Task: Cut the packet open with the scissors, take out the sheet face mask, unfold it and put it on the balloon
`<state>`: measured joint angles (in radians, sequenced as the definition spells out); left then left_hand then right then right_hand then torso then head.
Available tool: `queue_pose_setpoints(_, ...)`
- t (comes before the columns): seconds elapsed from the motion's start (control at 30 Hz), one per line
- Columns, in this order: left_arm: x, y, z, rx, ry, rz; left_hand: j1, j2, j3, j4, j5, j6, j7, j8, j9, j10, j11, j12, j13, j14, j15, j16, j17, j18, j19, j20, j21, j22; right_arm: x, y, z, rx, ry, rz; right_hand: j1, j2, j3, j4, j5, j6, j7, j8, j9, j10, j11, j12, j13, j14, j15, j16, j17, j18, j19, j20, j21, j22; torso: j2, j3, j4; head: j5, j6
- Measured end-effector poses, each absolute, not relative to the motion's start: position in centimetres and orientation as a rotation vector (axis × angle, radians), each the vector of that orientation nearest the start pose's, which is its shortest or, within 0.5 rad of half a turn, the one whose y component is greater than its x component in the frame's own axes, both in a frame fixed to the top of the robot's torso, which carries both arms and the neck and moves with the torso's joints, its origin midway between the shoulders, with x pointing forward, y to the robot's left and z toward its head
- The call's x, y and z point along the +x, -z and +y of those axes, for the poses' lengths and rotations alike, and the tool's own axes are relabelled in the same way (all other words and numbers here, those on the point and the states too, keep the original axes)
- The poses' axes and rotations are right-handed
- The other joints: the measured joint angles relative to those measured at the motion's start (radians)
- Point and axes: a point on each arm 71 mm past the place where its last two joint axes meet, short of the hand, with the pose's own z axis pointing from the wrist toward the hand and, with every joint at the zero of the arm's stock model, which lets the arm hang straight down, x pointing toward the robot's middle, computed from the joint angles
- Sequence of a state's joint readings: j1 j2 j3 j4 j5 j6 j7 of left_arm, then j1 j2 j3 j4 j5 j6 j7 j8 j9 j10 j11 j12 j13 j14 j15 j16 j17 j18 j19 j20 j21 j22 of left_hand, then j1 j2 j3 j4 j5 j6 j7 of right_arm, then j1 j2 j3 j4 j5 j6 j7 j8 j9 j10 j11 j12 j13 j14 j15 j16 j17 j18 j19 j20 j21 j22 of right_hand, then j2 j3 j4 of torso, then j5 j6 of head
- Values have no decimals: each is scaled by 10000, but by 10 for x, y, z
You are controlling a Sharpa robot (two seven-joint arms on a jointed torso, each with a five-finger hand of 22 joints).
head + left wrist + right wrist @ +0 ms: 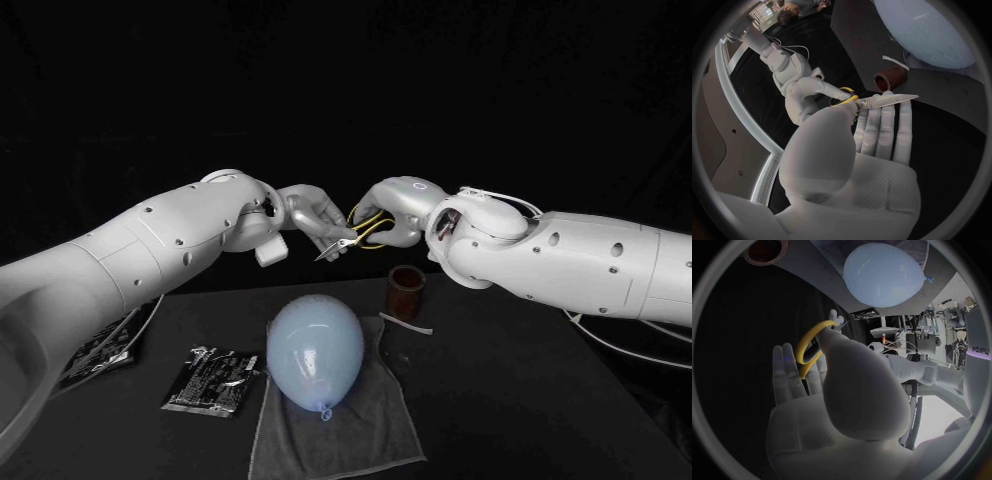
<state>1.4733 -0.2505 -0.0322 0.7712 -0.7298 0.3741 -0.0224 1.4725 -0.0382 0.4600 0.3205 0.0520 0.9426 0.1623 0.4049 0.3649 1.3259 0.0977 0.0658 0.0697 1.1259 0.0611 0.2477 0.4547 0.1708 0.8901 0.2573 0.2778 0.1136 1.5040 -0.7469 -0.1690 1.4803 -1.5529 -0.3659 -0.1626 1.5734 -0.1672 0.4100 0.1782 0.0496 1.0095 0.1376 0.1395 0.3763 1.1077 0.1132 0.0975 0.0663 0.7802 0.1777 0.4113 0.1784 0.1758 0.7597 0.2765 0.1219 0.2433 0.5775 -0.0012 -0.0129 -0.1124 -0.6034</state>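
The scissors [346, 243], with yellow handles and silver blades, hang in the air above the back of the table between my two hands. My left hand [309, 214] pinches them near the pivot, thumb over the blades [887, 101], whose tip points down toward the table. My right hand [398, 208] holds the yellow handle loops [809, 346]. The pale blue balloon [315, 350] lies on a grey towel [346, 425] in the middle of the table. The dark face mask packet [212, 380] lies flat just left of the balloon.
A brown cylindrical cup [405, 290] stands behind the balloon, with a white strip [405, 325] at its foot. Another flat dark packet [108, 345] lies at the table's left edge under my left arm.
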Motion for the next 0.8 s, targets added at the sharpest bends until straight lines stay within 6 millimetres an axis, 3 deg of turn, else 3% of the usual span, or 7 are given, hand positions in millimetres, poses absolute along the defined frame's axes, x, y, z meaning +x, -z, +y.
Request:
queue_pose_setpoints(0.1,606,87,80,-1292,11141,21092,-2,1,0,0,-1,27,-27,0,1,8,8,0,0,0,0,0,17,-3,0,0,0,0,521,76,-164,-3545,-4911,13988,57,-107,629,-156,-19,236,108,190,68,359,-166,-1,-10,343,-71,-62,15,17,353,-120,108,18,0,0,0,8,-1)
queue_pose_setpoints(0.27,607,87,80,-1349,11072,21099,-32,23,0,0,-8,27,-27,40,19,15,15,0,3,21,-18,0,31,-6,0,0,0,12,522,77,-161,-3584,-4567,13944,-314,-469,1329,-178,-20,296,124,306,141,630,-155,-318,-28,539,-212,-404,-57,20,404,-170,24,-81,-6,0,-6,10,-9)
queue_pose_setpoints(0.43,607,87,81,-1434,10983,21093,-120,12,0,0,-27,27,-27,40,66,34,34,0,25,59,-23,0,56,-9,0,0,38,23,523,78,-159,-3679,-4277,14011,-750,-807,1648,-141,-20,-168,-185,93,45,229,278,-368,-51,542,-205,-704,-115,26,204,29,-215,-243,-7,1,-9,-2,-11)
queue_pose_setpoints(0.53,607,87,81,-1498,10938,21085,-152,10,14,14,-58,26,-27,40,78,34,34,1,26,59,-23,0,56,-11,0,0,38,23,523,78,-159,-3746,-4172,14057,-1075,-944,1662,-138,-20,-391,-286,0,-4,-2,464,-367,-51,359,-42,-882,-143,26,127,101,-333,-324,-7,2,-12,-3,-7)
queue_pose_setpoints(0.67,608,87,82,-1610,10851,21038,-165,-1,28,23,-59,23,-27,39,94,35,34,2,26,59,-22,32,79,-13,0,0,38,34,523,80,-158,-3829,-4143,14131,-1407,-965,716,-193,-9,-1028,-633,-359,-141,-1386,451,-325,-50,-273,309,-1297,-225,-107,-280,137,-561,-546,-7,5,-12,-3,10)
queue_pose_setpoints(0.77,608,87,83,-1666,10792,21031,-194,-29,31,21,-59,8,-41,91,163,35,34,2,26,59,-21,39,105,-15,0,0,79,46,520,79,-157,-3874,-4227,14125,-1096,-595,-1055,14,6,-1234,-883,-462,-229,-2249,323,-305,-48,-807,537,-1617,-247,-453,-758,132,-560,-782,-7,9,-12,-3,21)
queue_pose_setpoints(0.8,608,88,82,-1678,10771,21042,-216,-49,119,48,-59,8,-41,94,176,35,34,2,26,60,-23,39,113,-16,7,-7,79,51,520,79,-157,-3879,-4264,14105,-847,-550,-1476,240,8,-1222,-934,-486,-247,-2359,310,-306,-39,-976,613,-1701,-247,-459,-1015,129,-560,-895,-7,11,-13,0,23)
